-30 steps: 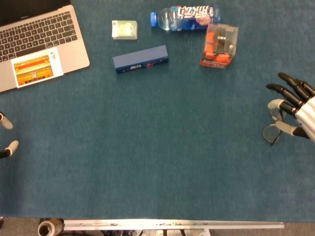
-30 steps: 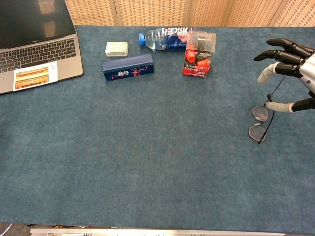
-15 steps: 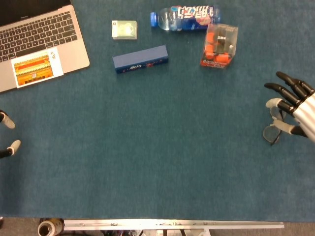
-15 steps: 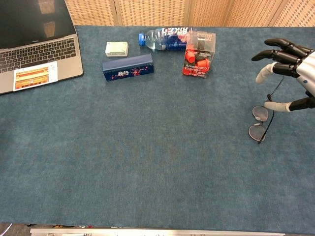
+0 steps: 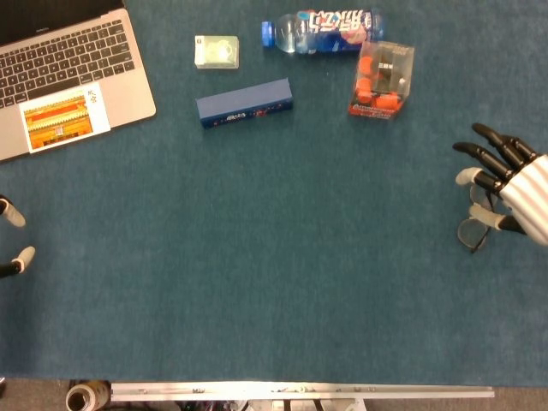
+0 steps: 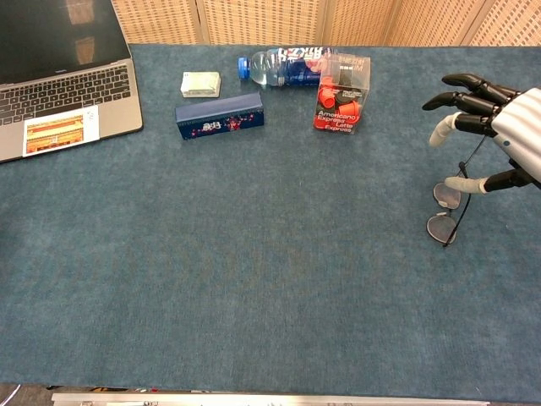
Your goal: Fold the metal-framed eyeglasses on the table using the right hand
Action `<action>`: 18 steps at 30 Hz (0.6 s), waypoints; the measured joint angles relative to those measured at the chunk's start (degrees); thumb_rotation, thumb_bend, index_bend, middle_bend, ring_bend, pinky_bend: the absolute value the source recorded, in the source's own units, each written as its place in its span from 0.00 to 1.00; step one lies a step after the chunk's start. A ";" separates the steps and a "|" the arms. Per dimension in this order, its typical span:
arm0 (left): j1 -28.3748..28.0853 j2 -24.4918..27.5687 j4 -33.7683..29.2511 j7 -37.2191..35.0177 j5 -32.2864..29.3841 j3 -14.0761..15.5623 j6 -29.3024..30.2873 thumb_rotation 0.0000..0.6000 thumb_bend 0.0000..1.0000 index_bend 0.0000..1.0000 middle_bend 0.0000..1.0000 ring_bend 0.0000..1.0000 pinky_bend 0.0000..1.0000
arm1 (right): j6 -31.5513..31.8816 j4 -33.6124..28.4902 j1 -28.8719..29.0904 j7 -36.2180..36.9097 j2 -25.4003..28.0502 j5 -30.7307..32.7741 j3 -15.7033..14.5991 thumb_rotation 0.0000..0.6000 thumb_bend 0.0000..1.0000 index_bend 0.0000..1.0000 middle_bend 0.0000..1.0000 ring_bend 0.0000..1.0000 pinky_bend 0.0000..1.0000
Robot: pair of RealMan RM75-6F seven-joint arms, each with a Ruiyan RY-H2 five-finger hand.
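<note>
Chest view is showing the blue-covered bench running away from me, and nearest on the right side the eyeglasses are lying open on the cloth, their two lenses stacked one behind the other and a thin temple arm running back and up toward the far right. The right hand is hovering just over and behind them, fingers spread apart and gripping nothing; its lowest finger seems to be reaching across right above the upper lens, though I cannot tell whether it is touching the frame. So the glasses are lying just below and slightly toward the robot's left of that hand, with the frame's long axis running near to far, and I judge the fold will depend on catching the raised temple and swinging it in across the lenses. The left hand is barely peeking in at the opposite edge in the head view, well apart from the glasses and too cropped to judge. Farther back are lying a dark blue box, a clear box of orange capsules, a water bottle and a laptop.
</note>
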 measured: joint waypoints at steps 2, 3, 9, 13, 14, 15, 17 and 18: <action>0.02 -0.01 -0.01 -0.01 0.00 0.02 0.03 1.00 0.16 0.49 0.36 0.24 0.51 | -0.13 0.39 0.00 0.11 -0.20 0.15 -0.10 1.00 0.07 0.45 0.25 0.09 0.30; 0.06 0.00 -0.02 0.00 -0.01 0.04 0.08 1.00 0.16 0.49 0.36 0.24 0.51 | -0.19 0.56 -0.01 0.17 -0.27 0.21 -0.17 1.00 0.07 0.46 0.25 0.09 0.30; 0.15 -0.11 0.05 -0.08 -0.13 0.10 0.06 1.00 0.16 0.49 0.36 0.24 0.51 | -0.60 1.58 -0.20 0.32 -0.78 0.64 -0.57 1.00 0.07 0.46 0.25 0.09 0.30; 0.21 -0.27 0.21 -0.18 -0.19 0.20 -0.02 1.00 0.16 0.49 0.36 0.24 0.51 | -0.83 2.30 -0.41 0.43 -1.10 0.89 -0.88 1.00 0.07 0.46 0.25 0.09 0.30; 0.20 -0.30 0.24 -0.22 -0.20 0.19 -0.03 1.00 0.16 0.49 0.36 0.24 0.51 | -0.95 2.56 -0.47 0.49 -1.20 0.99 -0.96 1.00 0.07 0.46 0.25 0.09 0.30; 0.20 -0.31 0.25 -0.24 -0.19 0.18 -0.03 1.00 0.16 0.49 0.36 0.24 0.51 | -1.06 2.76 -0.51 0.53 -1.28 1.07 -1.01 1.00 0.07 0.46 0.25 0.09 0.30; 0.21 -0.34 0.25 -0.25 -0.17 0.19 -0.02 1.00 0.16 0.49 0.36 0.24 0.51 | -1.30 3.28 -0.58 0.63 -1.50 1.25 -1.12 1.00 0.07 0.46 0.25 0.09 0.30; 0.20 -0.36 0.28 -0.25 -0.16 0.19 -0.03 1.00 0.16 0.49 0.36 0.24 0.51 | -1.39 3.50 -0.60 0.69 -1.61 1.32 -1.16 1.00 0.07 0.45 0.25 0.09 0.30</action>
